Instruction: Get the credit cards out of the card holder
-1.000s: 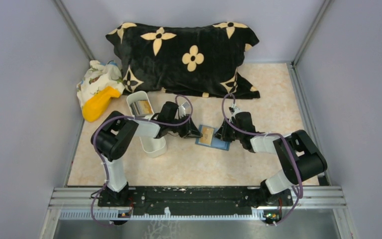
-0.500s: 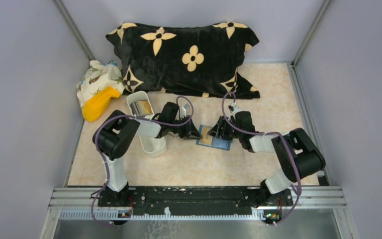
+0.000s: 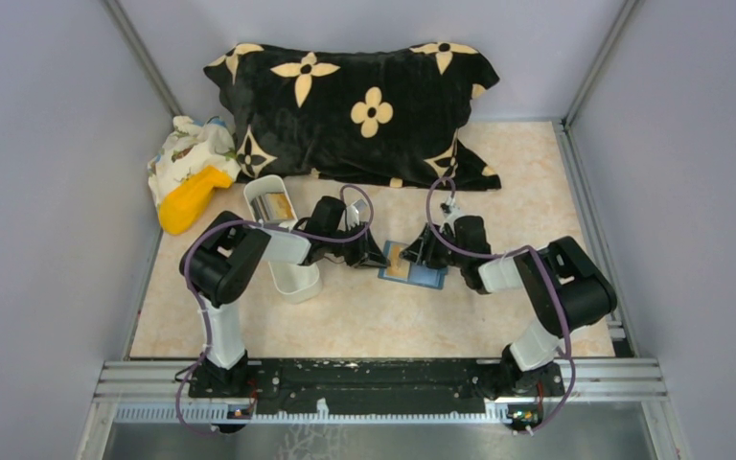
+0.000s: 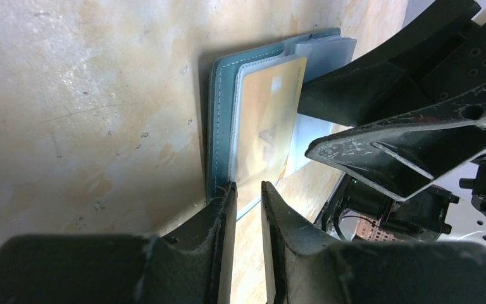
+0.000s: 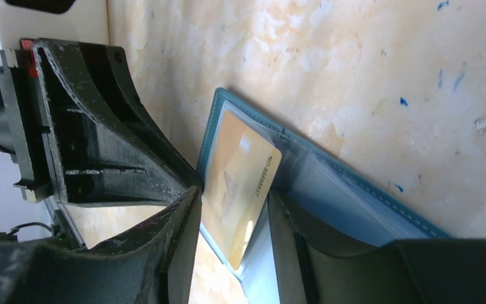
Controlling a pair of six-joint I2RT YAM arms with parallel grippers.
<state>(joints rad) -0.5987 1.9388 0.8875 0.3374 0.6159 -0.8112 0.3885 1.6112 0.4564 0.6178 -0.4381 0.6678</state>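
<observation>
The blue card holder [image 3: 424, 276] lies open on the floor between both arms. A tan credit card [image 3: 400, 259] rests on its left half, tilted and partly slid out of the clear sleeve [image 5: 240, 171]. My right gripper [image 5: 233, 196] is open, one finger on each side of that card, low over the holder [image 5: 354, 202]. My left gripper [image 4: 247, 185] is at the holder's left edge [image 4: 218, 126], its jaws a narrow gap apart with one tip touching the blue rim. The card [image 4: 266, 126] lies just beyond its tips. Other cards [image 3: 275, 206] lie in the white tray.
A long white tray [image 3: 292, 278] stands left of the holder, under the left arm. A black pillow with cream flowers [image 3: 364, 105] lies at the back. A yellow object [image 3: 192, 198] and a patterned cloth [image 3: 187, 149] sit at the back left.
My right gripper has opened over the holder and now has a finger on each side of the tan card. The left gripper has stayed at the holder's left edge.
</observation>
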